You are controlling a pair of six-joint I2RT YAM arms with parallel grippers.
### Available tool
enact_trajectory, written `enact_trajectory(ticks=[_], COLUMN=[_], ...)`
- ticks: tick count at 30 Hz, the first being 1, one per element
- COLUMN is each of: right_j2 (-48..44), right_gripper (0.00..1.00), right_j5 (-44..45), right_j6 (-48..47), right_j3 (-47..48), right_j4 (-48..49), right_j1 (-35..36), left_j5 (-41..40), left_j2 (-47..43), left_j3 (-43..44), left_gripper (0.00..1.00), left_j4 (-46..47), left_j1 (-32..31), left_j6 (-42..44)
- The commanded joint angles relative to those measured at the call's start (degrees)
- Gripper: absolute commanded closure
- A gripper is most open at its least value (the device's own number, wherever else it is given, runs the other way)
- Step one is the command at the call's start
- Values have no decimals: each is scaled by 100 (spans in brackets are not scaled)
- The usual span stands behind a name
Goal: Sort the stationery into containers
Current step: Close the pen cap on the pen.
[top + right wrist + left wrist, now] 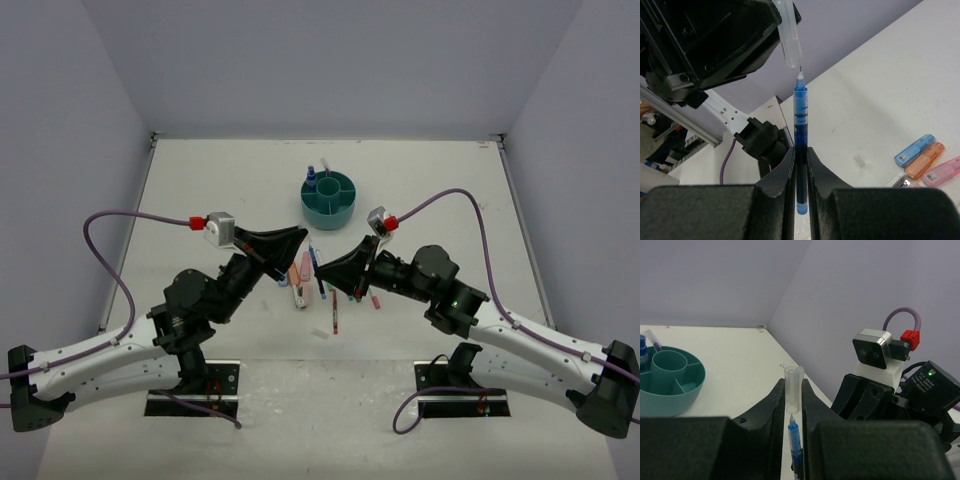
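Note:
Raised above the table, my left gripper (793,386) is shut on a clear pen cap (793,390). My right gripper (800,156) is shut on a blue pen (800,125) with its bare tip pointing at that cap (789,35), a hair from its mouth. In the top view the left gripper (300,234) and right gripper (321,271) meet over a scatter of stationery (305,270). The teal container (328,212) stands behind them and holds one blue item and one pale one.
Blue (914,151), orange (925,160) and pink (942,171) markers lie side by side on the table below. A red pen (334,312) and a small white eraser (320,334) lie nearer the bases. White walls close the table's back and sides.

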Motion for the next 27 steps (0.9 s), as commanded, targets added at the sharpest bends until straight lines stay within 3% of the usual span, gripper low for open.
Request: enact_trajectory(ticks=[1, 18, 27], right_j2=[-57, -207, -243], right_gripper=[100, 100, 100], right_j5=[-67, 579, 177], right_j6=[-156, -297, -707], right_j3=[365, 697, 927], right_j4=[16, -163, 304], right_j1=[25, 17, 25], left_j5=[3, 128, -105], left_j2=[40, 181, 398], left_j3=[23, 145, 455], left_gripper=[100, 100, 100], left_j4=[306, -44, -710], left_j1=[2, 2, 2], left_j6=[-15, -363, -546])
